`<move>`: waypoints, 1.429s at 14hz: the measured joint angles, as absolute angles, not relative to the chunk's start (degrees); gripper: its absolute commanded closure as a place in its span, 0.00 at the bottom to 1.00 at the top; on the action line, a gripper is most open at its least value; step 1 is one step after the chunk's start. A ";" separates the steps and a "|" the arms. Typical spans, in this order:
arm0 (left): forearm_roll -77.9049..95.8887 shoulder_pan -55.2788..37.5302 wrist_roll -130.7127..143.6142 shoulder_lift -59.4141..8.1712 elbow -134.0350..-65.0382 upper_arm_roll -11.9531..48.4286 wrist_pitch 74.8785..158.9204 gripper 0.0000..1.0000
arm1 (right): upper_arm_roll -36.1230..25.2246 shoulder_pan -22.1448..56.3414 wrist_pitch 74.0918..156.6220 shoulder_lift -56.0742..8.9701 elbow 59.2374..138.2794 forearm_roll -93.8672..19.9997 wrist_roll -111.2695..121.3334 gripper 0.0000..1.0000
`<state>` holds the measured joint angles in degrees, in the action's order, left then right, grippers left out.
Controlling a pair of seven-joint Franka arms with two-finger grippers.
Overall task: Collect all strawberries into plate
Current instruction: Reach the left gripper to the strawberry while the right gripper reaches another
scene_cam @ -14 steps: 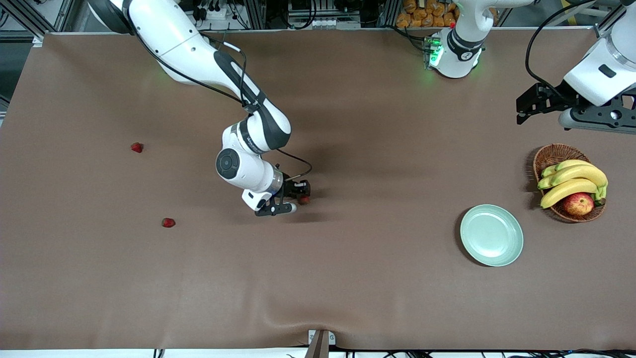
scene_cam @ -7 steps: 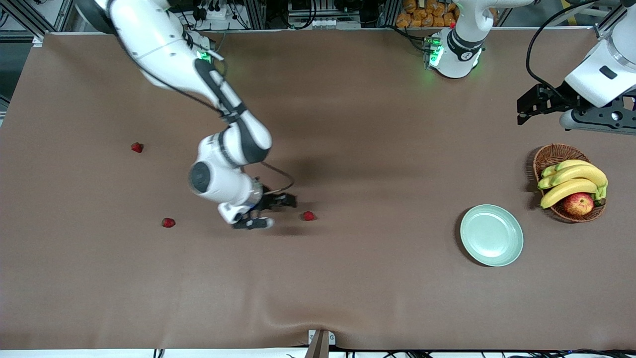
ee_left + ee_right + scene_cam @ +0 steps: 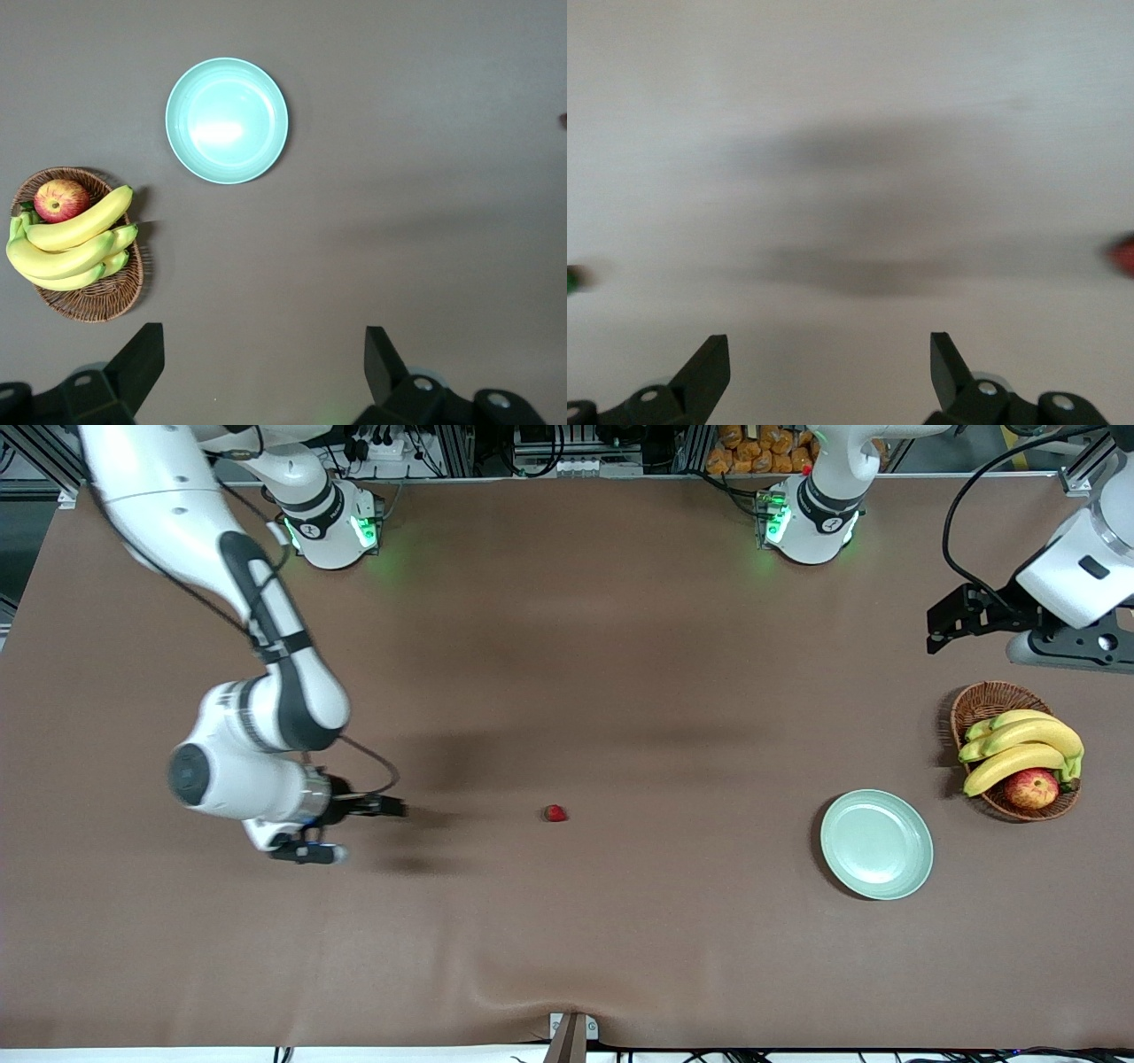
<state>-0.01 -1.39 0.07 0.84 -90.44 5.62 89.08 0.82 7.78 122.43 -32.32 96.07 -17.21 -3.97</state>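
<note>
One tiny red strawberry with a dark leafy cap lies alone on the brown table cover, near the middle of the table; the other berries cannot be seen in the front view. The round, shallow, pale mint-green glossy plate sits bare toward the left arm's end, just beside the brown wicker basket that holds yellow bananas and a red-yellow apple. The right gripper hangs low over the table toward the right arm's end, well apart from the berry, its two black fingers spread wide with nothing between them. The left gripper waits over the table above the basket, its fingers likewise spread wide and empty
</note>
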 measured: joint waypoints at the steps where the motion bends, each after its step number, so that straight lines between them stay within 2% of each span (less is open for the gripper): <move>1: 0.08 -1.24 0.25 0.45 -90.08 5.61 89.18 0.00 | 0.82 5.97 121.79 -32.12 96.27 -14.63 -3.67 0.00; 4: 1.35 -1.54 5.49 -0.61 -89.68 6.03 89.33 0.00 | 0.82 3.42 122.39 -32.07 97.07 -7.15 -3.04 0.00; 6: 2.87 -2.76 11.50 -2.67 -89.51 7.34 91.00 0.00 | 0.82 2.16 125.59 -32.38 97.70 -3.08 -1.17 0.00; 9: 4.88 -8.48 21.67 -11.85 -85.27 8.75 96.83 0.00 | 0.80 0.11 127.95 -33.72 98.28 -2.28 1.54 0.00; 13: 4.91 -18.27 36.43 -25.36 -80.32 9.03 111.58 0.00 | 0.82 -0.45 128.64 -36.46 98.58 -2.21 2.00 0.00; 19: 4.91 -25.59 54.92 -38.31 -79.35 9.08 135.04 0.00 | 0.88 -0.47 129.19 -38.11 98.62 -2.20 2.16 0.00; 20: 4.92 -26.31 59.02 -39.85 -79.26 9.10 137.86 0.00 | 0.88 -0.47 129.18 -38.21 98.64 -2.20 2.26 0.05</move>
<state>4.92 -26.31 59.02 -39.85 -79.26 9.10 137.86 0.88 -0.47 129.18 -38.21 98.64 -2.20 2.26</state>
